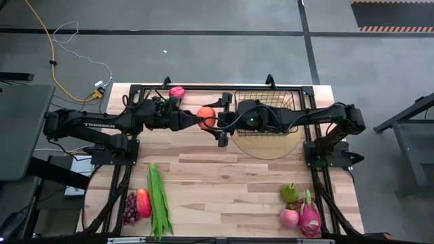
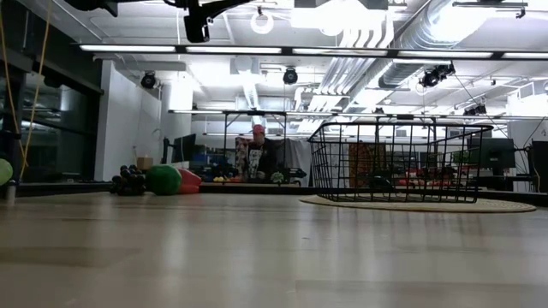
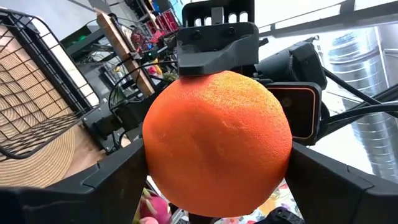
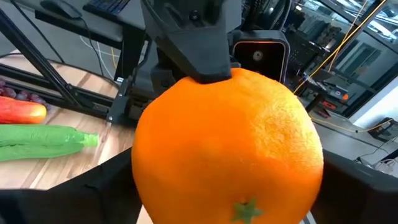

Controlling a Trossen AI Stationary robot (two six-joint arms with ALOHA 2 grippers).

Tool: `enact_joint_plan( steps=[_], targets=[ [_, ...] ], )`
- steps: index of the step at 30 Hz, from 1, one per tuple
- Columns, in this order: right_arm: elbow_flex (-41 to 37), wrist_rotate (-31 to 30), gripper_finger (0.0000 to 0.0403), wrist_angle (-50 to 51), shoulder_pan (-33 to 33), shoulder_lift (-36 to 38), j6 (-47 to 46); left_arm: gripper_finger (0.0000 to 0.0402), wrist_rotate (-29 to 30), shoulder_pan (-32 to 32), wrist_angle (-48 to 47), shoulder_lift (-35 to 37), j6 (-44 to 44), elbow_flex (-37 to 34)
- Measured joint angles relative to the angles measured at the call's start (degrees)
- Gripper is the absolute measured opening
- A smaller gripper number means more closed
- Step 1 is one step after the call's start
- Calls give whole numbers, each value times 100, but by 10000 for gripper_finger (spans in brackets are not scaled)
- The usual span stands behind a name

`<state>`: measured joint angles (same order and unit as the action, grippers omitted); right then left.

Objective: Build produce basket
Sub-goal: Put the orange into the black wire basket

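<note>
My left gripper (image 1: 196,120) and right gripper (image 1: 218,122) both clenched the orange (image 1: 206,116) at upper centre, above the wooden table (image 1: 224,183). The basket (image 1: 266,108) sat on the round mat (image 1: 271,144) just right; a person (image 2: 258,154) sat in the room behind.

An orange (image 4: 227,146), round and with a small green star-shaped stem mark low on its skin, is seen filling the middle of the right wrist view, gripped on either side by the dark fingers (image 4: 102,186) of the right gripper (image 4: 227,186). Against its far side the left gripper (image 4: 199,43) is pressed, though whether that one is also closed on the fruit cannot be made out. Beyond, on the wooden bench (image 4: 74,168), a long green vegetable is laid beside a red pepper (image 4: 22,111) and what appear to be dark grapes (image 4: 18,94).
</note>
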<state>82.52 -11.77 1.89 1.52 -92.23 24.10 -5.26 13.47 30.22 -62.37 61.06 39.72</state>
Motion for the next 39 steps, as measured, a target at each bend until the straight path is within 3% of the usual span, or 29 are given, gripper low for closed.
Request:
enact_joint_plan(
  steps=[10,19,24,26,29,32,35,39],
  targets=[
    [-6,-166,321,0,7,0,219,330,-181,40,-33,2,-601,0],
    [-11,-268,319,204,13,198,65,369,-817,580,-69,121,-1182,16],
    [-11,-667,319,886,1,640,-18,376,-1114,1007,-1356,310,-1877,413],
    [-11,-824,319,1377,-42,870,-230,376,-818,1148,-2332,420,-2461,771],
    [-11,-993,319,2180,-168,1248,-807,376,232,1229,-4009,508,-3596,1468],
    [-93,-1025,319,2973,-328,1630,-1502,376,1227,1139,-5049,509,-4804,2090],
    [-503,-1034,319,3497,-464,2100,-2151,376,1729,902,-5131,539,-5574,2384],
    [-1484,-1197,319,3537,-525,2914,-3093,376,1897,545,-4552,756,-5689,2263]
  ],
)
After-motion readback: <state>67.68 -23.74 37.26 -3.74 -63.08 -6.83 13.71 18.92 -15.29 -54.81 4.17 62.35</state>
